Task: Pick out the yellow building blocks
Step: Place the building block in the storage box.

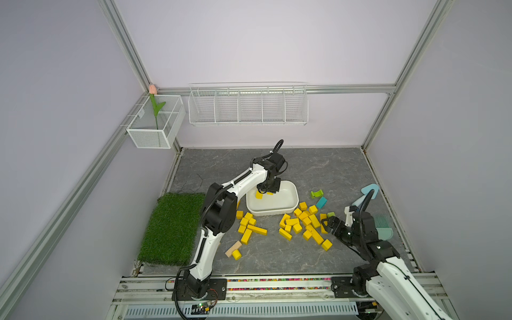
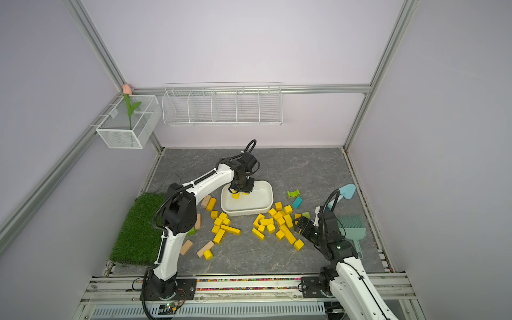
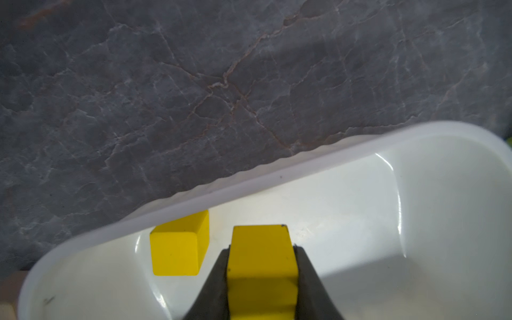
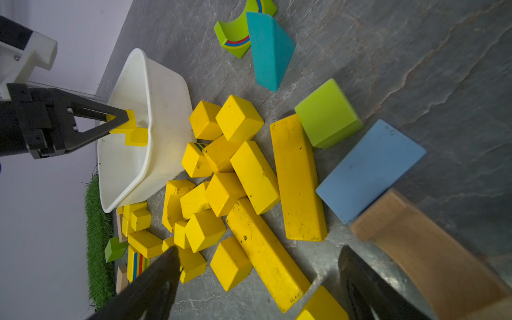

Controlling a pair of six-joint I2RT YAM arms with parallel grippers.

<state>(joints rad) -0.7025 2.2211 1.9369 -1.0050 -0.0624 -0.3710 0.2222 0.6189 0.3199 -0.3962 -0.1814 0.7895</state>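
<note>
Pinched tight between the left gripper's (image 3: 261, 246) dark fingers: one yellow block (image 3: 260, 277). Hangs over the white tub (image 3: 277, 177), just inside its far rim. On the tub's floor close beside it, a second yellow block (image 3: 177, 249). Beyond that far rim, bare grey table (image 3: 194, 83), open room. On the tub's near side, yellow building blocks (image 1: 304, 225) in two heaps with a bare strip between. Spread wide above the heap toward the right arm: right gripper (image 4: 259, 248), nothing between its fingers. Visible in the right wrist view alone: pale blue slab (image 4: 368, 171) at that heap's outer edge.
</note>
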